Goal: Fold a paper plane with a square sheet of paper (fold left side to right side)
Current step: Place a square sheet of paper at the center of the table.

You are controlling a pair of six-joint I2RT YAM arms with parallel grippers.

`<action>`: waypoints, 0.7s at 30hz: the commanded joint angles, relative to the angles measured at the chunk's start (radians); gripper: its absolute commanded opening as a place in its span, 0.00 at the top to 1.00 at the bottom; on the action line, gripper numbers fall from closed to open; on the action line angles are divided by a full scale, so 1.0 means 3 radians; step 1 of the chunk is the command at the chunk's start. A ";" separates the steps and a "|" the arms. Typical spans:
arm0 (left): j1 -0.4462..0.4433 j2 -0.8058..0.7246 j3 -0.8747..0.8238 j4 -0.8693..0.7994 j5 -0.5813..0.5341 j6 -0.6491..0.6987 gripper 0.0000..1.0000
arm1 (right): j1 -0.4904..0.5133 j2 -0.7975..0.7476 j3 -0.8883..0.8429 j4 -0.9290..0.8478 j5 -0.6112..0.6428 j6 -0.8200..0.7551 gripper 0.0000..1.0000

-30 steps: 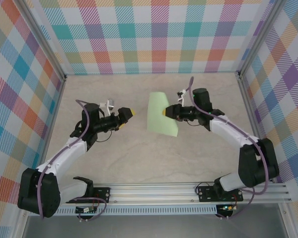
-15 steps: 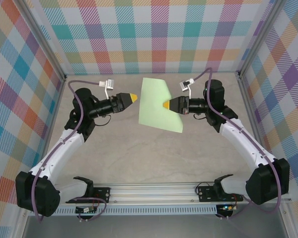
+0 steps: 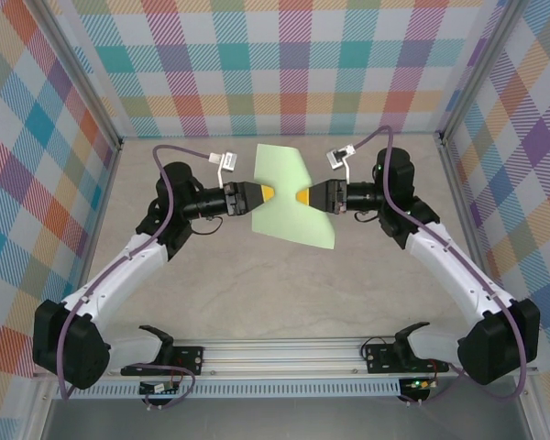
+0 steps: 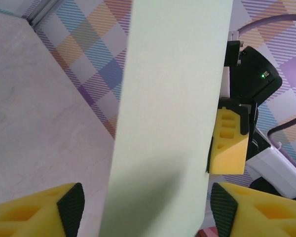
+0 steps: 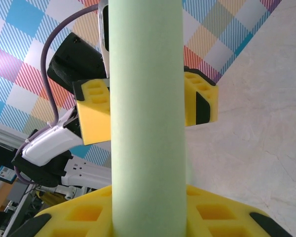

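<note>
Pale-green sheet (image 3: pixel 285 174) aloft, right edge pinched by right gripper (image 3: pixel 302 196); left gripper (image 3: pixel 268 193) straddles left edge, jaws apart. Risk: opposing pull after closing tears thin paper.

We lose the top and bottom of the square sheet of paper (image 4: pixel 167 123) past the left wrist view's edges. There it hides the far finger of the right gripper (image 3: pixel 301 196) and the spot those jaws pinch.
</note>
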 commanded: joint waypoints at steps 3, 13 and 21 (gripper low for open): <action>-0.0029 -0.0097 -0.0075 0.0039 -0.0051 0.0086 0.54 | 0.0008 -0.0114 0.0120 -0.0338 0.0156 -0.0325 0.69; -0.0030 -0.0201 -0.0266 -0.0417 -0.0345 0.0247 0.96 | 0.0002 -0.0157 0.0152 -0.1184 0.0787 -0.0853 0.43; -0.0031 0.0144 -0.0653 -0.0806 -0.0847 0.0416 0.99 | -0.0002 -0.0183 0.0001 -0.2161 0.2337 -0.1326 0.10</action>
